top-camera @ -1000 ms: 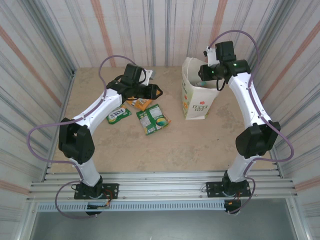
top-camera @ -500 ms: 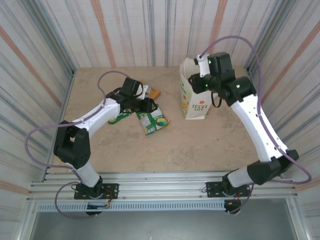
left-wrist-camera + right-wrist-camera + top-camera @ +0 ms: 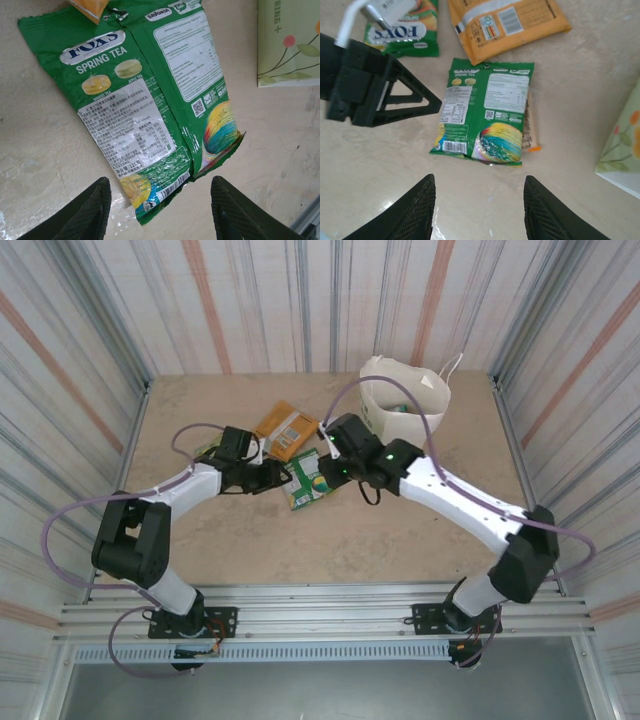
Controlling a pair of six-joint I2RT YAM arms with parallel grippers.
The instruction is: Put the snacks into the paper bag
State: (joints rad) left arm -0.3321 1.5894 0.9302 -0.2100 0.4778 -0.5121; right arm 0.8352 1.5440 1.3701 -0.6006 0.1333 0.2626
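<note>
A green "FOX'S Spring Tea" snack packet [image 3: 145,110] lies flat on the table, back side up [image 3: 485,112] [image 3: 308,478]. My left gripper [image 3: 160,210] is open, low over the packet's near end, with nothing between its fingers; from above it sits just left of the packet [image 3: 272,476]. My right gripper [image 3: 477,210] is open too, hovering short of the same packet [image 3: 335,455]. An orange packet [image 3: 507,22] [image 3: 285,428] and another green FOX'S packet [image 3: 405,32] lie beyond. The white paper bag [image 3: 400,405] stands open at the back right.
A thin packet with an orange edge [image 3: 532,125] peeks from under the green one. The bag's lower corner [image 3: 622,150] [image 3: 287,45] is close on the right. The left gripper's black body [image 3: 380,87] lies across the right wrist view. Corrugated walls surround the table.
My right arm has swung from the bag's mouth down and left to the packets. My left gripper has pulled back leftward, uncovering the orange packet.
</note>
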